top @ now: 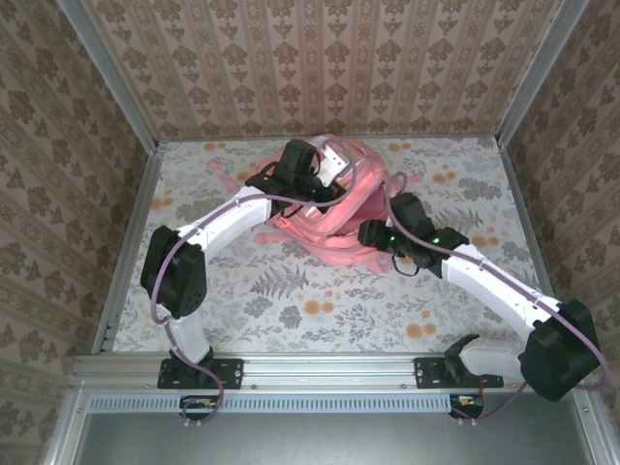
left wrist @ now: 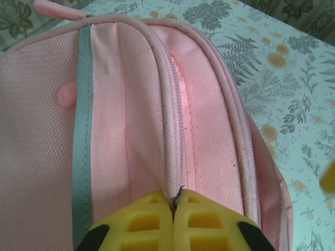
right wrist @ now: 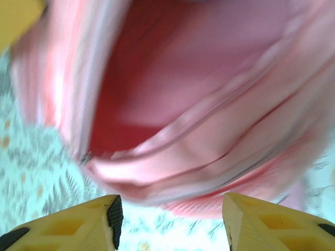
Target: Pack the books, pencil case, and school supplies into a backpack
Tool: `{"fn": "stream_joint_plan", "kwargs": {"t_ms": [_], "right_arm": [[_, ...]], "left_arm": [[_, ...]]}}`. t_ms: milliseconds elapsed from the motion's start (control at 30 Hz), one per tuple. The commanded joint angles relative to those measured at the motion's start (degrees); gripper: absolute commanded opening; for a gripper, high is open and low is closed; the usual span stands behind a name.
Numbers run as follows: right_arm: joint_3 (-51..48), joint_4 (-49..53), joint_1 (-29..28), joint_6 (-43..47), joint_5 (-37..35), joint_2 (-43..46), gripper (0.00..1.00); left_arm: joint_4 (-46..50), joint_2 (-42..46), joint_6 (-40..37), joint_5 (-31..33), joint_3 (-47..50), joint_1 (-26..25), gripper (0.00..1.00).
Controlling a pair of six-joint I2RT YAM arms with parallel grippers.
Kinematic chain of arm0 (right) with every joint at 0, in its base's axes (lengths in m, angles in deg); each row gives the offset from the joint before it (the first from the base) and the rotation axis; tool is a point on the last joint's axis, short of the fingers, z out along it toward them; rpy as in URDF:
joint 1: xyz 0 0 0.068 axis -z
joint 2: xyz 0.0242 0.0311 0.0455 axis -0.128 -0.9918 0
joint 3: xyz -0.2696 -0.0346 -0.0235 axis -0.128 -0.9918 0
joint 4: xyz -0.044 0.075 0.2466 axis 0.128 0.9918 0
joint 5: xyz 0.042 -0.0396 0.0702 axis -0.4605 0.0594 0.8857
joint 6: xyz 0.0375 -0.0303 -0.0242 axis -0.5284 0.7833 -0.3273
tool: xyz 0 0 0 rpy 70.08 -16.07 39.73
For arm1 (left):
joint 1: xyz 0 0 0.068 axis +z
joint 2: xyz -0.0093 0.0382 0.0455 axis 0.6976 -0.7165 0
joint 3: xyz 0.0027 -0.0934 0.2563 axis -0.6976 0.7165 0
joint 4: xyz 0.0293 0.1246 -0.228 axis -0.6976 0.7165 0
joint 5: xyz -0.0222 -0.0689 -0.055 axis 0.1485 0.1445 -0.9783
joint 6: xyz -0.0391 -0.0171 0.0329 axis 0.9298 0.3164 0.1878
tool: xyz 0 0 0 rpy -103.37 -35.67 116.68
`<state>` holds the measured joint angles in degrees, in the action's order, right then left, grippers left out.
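**Table** point(top: 320, 310): floral cloth. Both arm bases are bolted at its near edge.

**Left arm** point(top: 223, 228): rises from the near-left base, elbow out to the left, forearm angled far and right to the backpack's far-left part.

**Right arm** point(top: 494, 281): elbow at the near right, forearm reaching far and left to the backpack's near-right side.

**Right gripper** point(right wrist: 170, 209): yellow fingers partly open with nothing between them, just short of the backpack's open mouth. The wrist view is blurred.

**Left gripper** point(left wrist: 174, 201): yellow fingers pressed together, pinching the raised zip edge of the backpack, which runs straight into their tips.

**Backpack** point(top: 334, 228): pink, lying at the middle of the table toward the far side, between the two grippers.
- The top view gives only a rumpled pink mass with straps trailing far-left.
- The left wrist view adds a pale grey stripe point(left wrist: 82, 130) and a zip line point(left wrist: 180, 104) on the outer face.
- The right wrist view adds a gaping opening with a darker pink inside point(right wrist: 157, 78). Its contents cannot be made out.
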<state>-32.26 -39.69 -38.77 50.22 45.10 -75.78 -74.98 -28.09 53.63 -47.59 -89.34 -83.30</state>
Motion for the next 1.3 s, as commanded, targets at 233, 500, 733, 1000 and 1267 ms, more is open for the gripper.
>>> {"fn": "stream_joint_plan", "kwargs": {"t_ms": [233,500,733,1000,1267], "right_arm": [[4.0,-10.6,-11.8,-2.1,-8.0,-12.9,0.46],[2.8,-14.8,-11.8,-4.8,-12.5,-15.9,0.44],[-3.7,-14.0,-7.9,-5.6,-15.0,-11.5,0.38],[-0.5,-12.5,-8.4,-2.2,-11.3,-10.5,0.44],[0.3,-14.6,-10.8,-1.7,-11.6,-10.6,0.47]], "left_arm": [[-1.9,0.9,0.1,-4.7,-7.6,-0.6,0.0],[0.5,2.0,-0.2,-5.5,-8.0,-0.6,0.0],[1.0,1.3,1.8,-6.2,-8.8,-0.2,0.0],[1.9,-1.5,4.0,-7.2,-12.1,-0.1,0.0],[3.1,-2.4,3.9,-6.7,-13.3,-0.1,0.0]]}}
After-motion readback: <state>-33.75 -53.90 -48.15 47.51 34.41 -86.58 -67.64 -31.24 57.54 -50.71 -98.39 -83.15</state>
